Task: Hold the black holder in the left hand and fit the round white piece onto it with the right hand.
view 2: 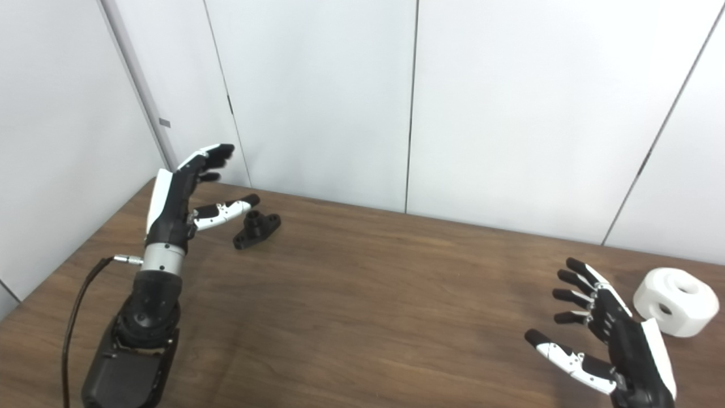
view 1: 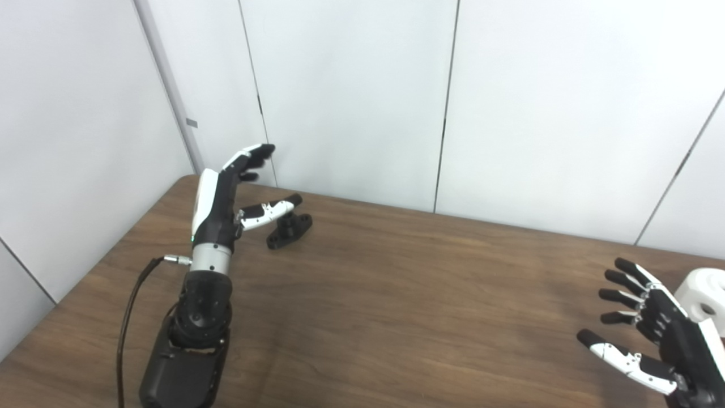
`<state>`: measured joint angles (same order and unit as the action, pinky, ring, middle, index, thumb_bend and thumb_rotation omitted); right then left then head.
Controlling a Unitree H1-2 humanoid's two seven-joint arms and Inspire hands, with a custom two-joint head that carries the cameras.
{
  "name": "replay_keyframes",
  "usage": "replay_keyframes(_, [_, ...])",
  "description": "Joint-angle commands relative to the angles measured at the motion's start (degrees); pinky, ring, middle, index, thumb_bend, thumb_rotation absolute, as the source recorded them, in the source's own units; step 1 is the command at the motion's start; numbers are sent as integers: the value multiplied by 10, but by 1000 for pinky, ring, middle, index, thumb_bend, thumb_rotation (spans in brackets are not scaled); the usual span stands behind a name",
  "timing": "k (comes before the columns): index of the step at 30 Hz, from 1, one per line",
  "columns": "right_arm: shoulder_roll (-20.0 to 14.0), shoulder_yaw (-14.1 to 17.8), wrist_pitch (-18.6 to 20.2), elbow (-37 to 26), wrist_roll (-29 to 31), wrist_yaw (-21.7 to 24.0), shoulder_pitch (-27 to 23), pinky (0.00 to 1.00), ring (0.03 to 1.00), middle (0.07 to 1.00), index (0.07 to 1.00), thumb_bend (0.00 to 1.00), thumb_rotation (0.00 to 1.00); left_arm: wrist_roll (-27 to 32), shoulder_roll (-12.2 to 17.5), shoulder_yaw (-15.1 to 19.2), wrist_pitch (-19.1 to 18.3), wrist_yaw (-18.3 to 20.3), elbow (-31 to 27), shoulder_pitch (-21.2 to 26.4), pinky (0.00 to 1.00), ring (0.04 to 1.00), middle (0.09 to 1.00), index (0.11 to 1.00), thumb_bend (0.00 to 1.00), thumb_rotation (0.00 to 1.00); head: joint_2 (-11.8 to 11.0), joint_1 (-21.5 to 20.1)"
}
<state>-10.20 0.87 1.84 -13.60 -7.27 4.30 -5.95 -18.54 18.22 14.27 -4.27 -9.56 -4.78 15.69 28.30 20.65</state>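
Both hands spread, empty: left hand beside matte black holder; right hand by smooth round white piece on woodgrain tabletop.

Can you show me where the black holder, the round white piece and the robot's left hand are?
Black holder [view 2: 257, 229], right eye view, on its middle post.
White piece [view 2: 676, 302], right eye view, on its side wall.
Left hand [view 2: 175, 201], right eye view, on its palm.

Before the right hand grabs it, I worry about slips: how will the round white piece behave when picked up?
The round white piece looks rigid and chunky, so probably stiff. Its smooth curved side may slip against fingers. Resting on a flat face on the table, it seems unlikely to roll.
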Motion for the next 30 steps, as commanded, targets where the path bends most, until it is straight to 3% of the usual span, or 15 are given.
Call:
replay_keyframes(1, [0, 5, -7, -19, 2, -6, -14, 585, 750, 827, 856, 465, 65, -23, 15, -2, -2, -17, 4, 24, 851, 907, 873, 798, 801, 133, 1, 0])
replay_keyframes(3, [-1, 5, -4, -24, -1, -6, -14, 579, 747, 823, 853, 463, 37, -50, 25, -13, -35, -9, 9, 25, 879, 940, 901, 815, 855, 249, 1, -1])
replay_keyframes(6, [-1, 6, 3, -32, -2, -5, -13, 576, 744, 821, 853, 457, 54, -63, 33, -25, -73, 5, 13, 26, 931, 990, 959, 838, 937, 306, 3, -2])
replay_keyframes(10, [-2, 7, 6, -32, 0, -5, -13, 564, 739, 819, 853, 462, 106, -92, 44, -46, -73, -7, 44, 27, 937, 1000, 998, 840, 998, 320, 4, -3])
replay_keyframes(12, [-4, 8, 6, -33, 1, -4, -13, 553, 739, 820, 848, 463, 90, -116, 50, -60, -90, -6, 58, 29, 937, 1000, 1000, 848, 1000, 380, 5, -3])
replay_keyframes(17, [-4, 10, 17, -42, 1, -3, -12, 561, 736, 818, 849, 464, 77, -133, 48, -75, -105, -19, 93, 34, 996, 1000, 1000, 851, 1000, 380, 8, -4])
replay_keyframes(23, [-5, 10, 24, -49, -1, -3, -12, 562, 733, 821, 847, 459, 47, -170, 43, -92, -127, -59, 141, 43, 984, 1000, 1000, 841, 1000, 414, 9, -5])
replay_keyframes(30, [-9, 12, 27, -54, 3, 0, -10, 554, 725, 828, 846, 457, 27, -174, 48, -103, -132, -79, 176, 45, 1000, 1000, 1000, 850, 1000, 408, 13, -7])
